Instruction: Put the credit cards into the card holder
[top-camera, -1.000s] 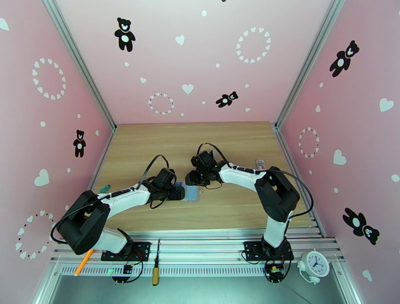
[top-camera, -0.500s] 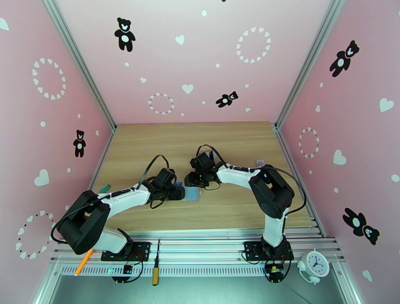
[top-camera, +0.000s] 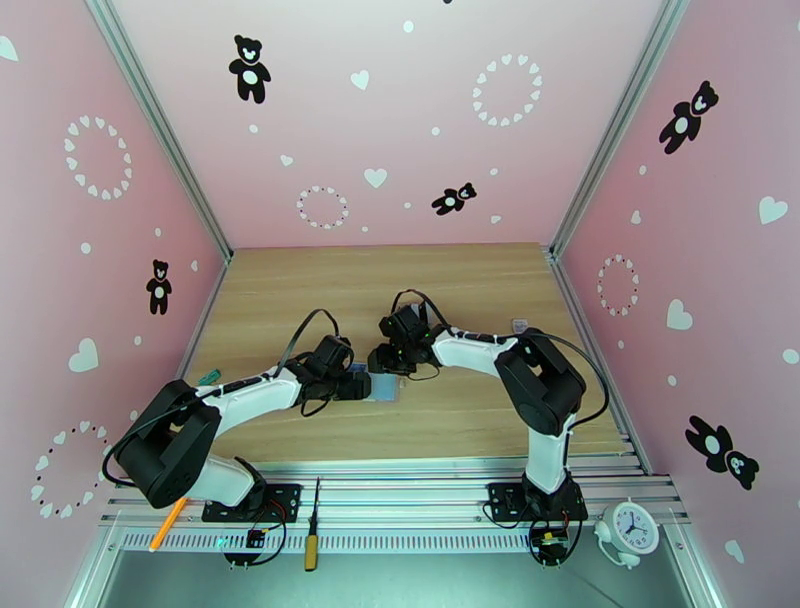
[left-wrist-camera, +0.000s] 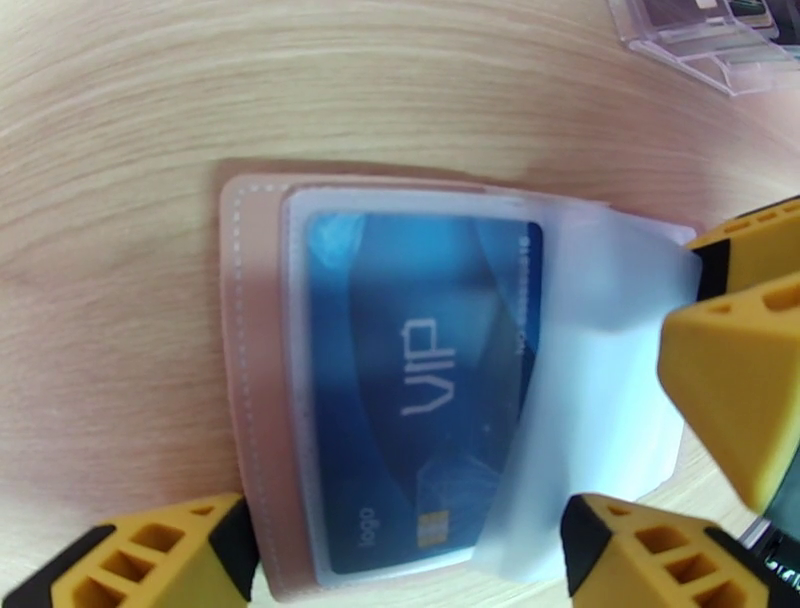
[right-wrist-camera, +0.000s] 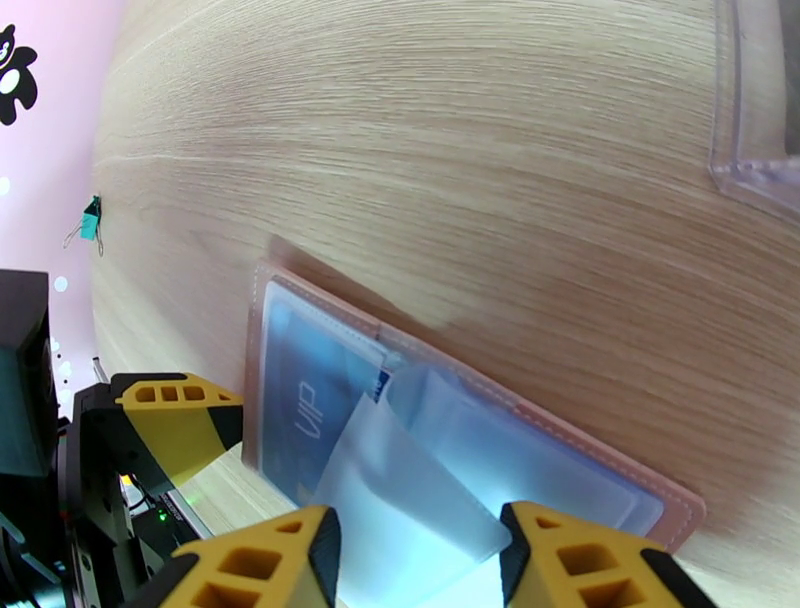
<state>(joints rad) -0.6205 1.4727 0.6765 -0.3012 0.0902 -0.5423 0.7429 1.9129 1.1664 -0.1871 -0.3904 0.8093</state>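
The tan-pink card holder (left-wrist-camera: 245, 350) lies open on the table between both grippers (top-camera: 385, 388). A blue VIP card (left-wrist-camera: 420, 380) sits inside its left clear sleeve (right-wrist-camera: 300, 400). The dark credit cards are in the clear plastic rack. My left gripper (left-wrist-camera: 400, 540) is open, its yellow fingers straddling the holder's near edge. My right gripper (right-wrist-camera: 415, 525) is open over the holder's other half. A loose clear sleeve flap (right-wrist-camera: 400, 480) rises between its fingers. In the left wrist view the right gripper's finger (left-wrist-camera: 740, 390) touches that lifted flap (left-wrist-camera: 600, 330).
A clear plastic rack (left-wrist-camera: 700, 35) stands just beyond the holder (right-wrist-camera: 760, 110). A green binder clip (right-wrist-camera: 90, 220) lies at the table's left edge. A screwdriver (top-camera: 312, 540) and an orange pen (top-camera: 168, 525) rest on the front rail.
The right arm has edged slightly left, bringing its gripper closer over the holder. The left arm has stayed still.
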